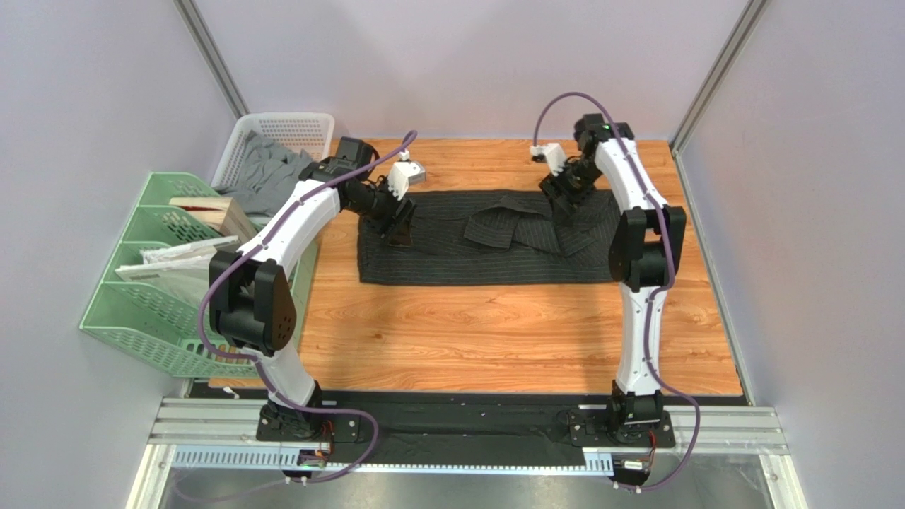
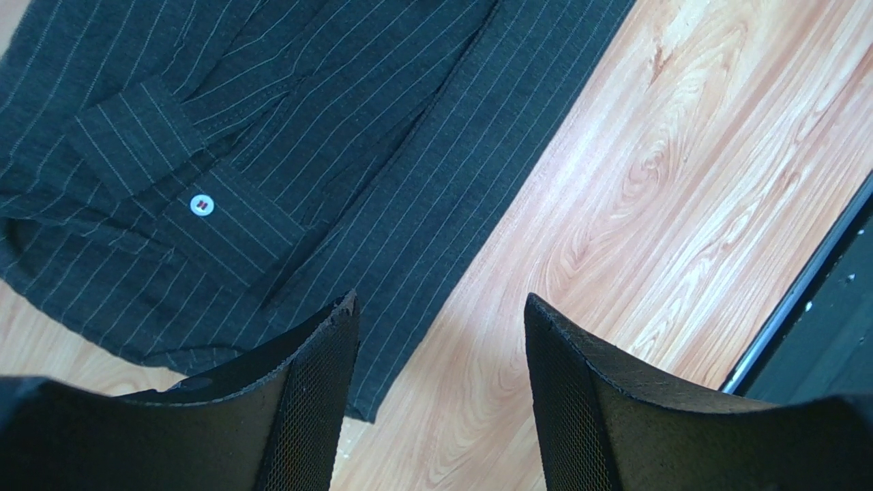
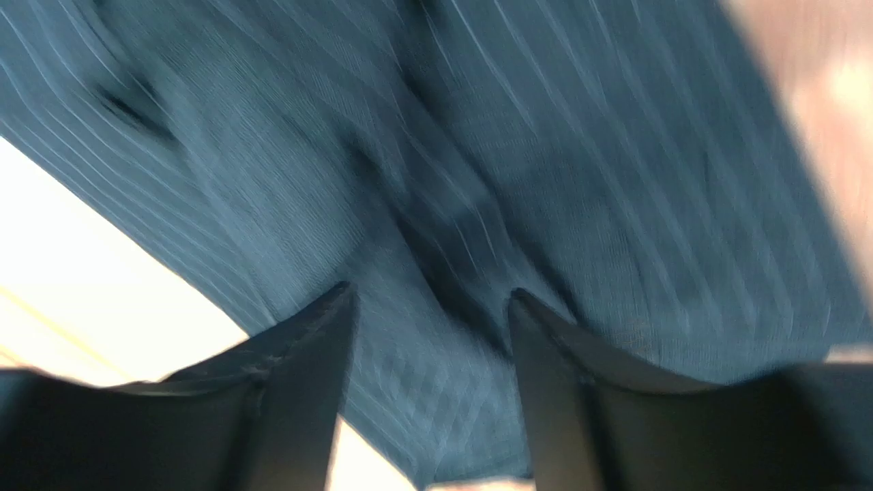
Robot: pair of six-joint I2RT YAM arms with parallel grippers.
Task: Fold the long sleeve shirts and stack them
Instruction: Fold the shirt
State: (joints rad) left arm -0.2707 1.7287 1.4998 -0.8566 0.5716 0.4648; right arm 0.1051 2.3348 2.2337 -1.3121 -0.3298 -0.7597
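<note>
On the far half of the counter (image 1: 510, 329), one dark pinstriped shirt (image 1: 478, 255) lies flat and spread crosswise, both sleeves folded in over the body. Left gripper (image 1: 400, 225) sits over the shirt's left end. In the left wrist view its fingers (image 2: 307, 399) stand well apart with nothing between them; below are the shirt edge, a cuff with a white button (image 2: 201, 205), and bare wood. Right gripper (image 1: 560, 198) is over the shirt's right part near the far edge. The right wrist view is motion-blurred, but the fingers (image 3: 297, 399) are parted over striped fabric with no hold evident; contact with the cloth cannot be told. Containers, all at the counter's left side: a white basket (image 1: 287, 120) at the far corner holds a crumpled grey garment (image 1: 263, 175). Just nearer, a green rack (image 1: 138, 308) holds papers (image 1: 170, 260) and a wooden block (image 1: 212, 212) in its slots.
</note>
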